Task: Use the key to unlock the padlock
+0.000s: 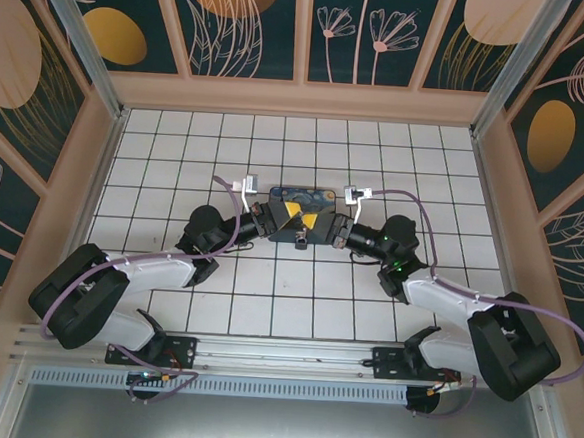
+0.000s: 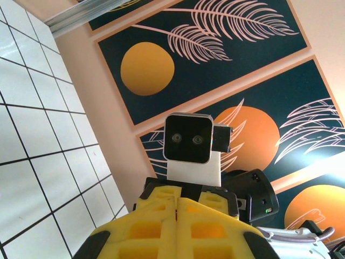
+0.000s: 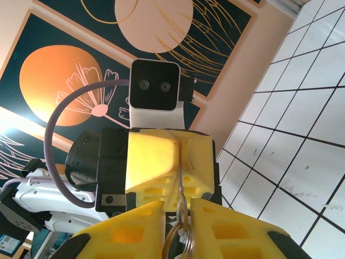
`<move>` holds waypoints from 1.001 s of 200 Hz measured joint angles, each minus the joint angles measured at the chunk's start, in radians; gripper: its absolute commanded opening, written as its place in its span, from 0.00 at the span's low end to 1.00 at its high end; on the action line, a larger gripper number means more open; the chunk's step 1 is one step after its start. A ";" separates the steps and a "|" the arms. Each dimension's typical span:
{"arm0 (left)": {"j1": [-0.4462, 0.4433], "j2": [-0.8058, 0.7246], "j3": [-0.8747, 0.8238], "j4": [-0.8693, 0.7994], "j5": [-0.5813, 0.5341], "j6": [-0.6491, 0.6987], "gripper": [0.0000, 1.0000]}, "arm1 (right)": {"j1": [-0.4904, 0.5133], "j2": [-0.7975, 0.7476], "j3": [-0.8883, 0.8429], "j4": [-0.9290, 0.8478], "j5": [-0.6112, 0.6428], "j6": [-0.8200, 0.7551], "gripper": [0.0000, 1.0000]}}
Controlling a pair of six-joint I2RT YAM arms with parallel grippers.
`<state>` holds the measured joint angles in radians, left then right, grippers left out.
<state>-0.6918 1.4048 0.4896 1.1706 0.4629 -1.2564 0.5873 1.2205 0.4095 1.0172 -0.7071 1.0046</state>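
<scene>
Two grippers meet tip to tip mid-table, just in front of the one blue tin (image 1: pixel 302 194). The right gripper (image 1: pixel 313 227) is closing on the one key (image 3: pixel 181 216), ring and all. The left gripper (image 1: pixel 290 219) is squeezed closed, with one padlock (image 1: pixel 300 242) right at the tips; can't tell if it's actually gripped.

White tiled table (image 1: pixel 267 287), dark rectangular tin (image 1: pixel 302 193) on it.

You've got bright, even overhead light; soft shadows on the surface (image 1: pixel 297 290). Glare streak on the wall panel (image 2: pixel 304 171), lower right of left wrist view. Close-up jaws slightly soft.
</scene>
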 measured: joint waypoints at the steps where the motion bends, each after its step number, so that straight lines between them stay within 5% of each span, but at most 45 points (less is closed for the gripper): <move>1: 0.000 0.000 0.000 0.000 0.000 -0.001 0.00 | 0.000 0.000 0.000 0.000 0.000 0.000 0.17; 102: 0.006 0.010 -0.025 0.059 -0.001 -0.022 0.00 | 0.010 0.037 0.000 0.044 0.007 0.023 0.00; 147: 0.006 0.000 -0.027 -0.001 -0.010 -0.002 0.64 | 0.011 0.027 0.000 0.018 0.024 0.010 0.00; 200: 0.006 -0.138 0.051 -0.412 -0.113 0.189 0.77 | -0.018 -0.070 -0.029 -0.150 0.053 -0.055 0.00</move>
<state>-0.6861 1.2671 0.5407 0.7582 0.3500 -1.0672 0.5697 1.1503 0.3801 0.8669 -0.6540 0.9501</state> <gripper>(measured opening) 0.770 0.053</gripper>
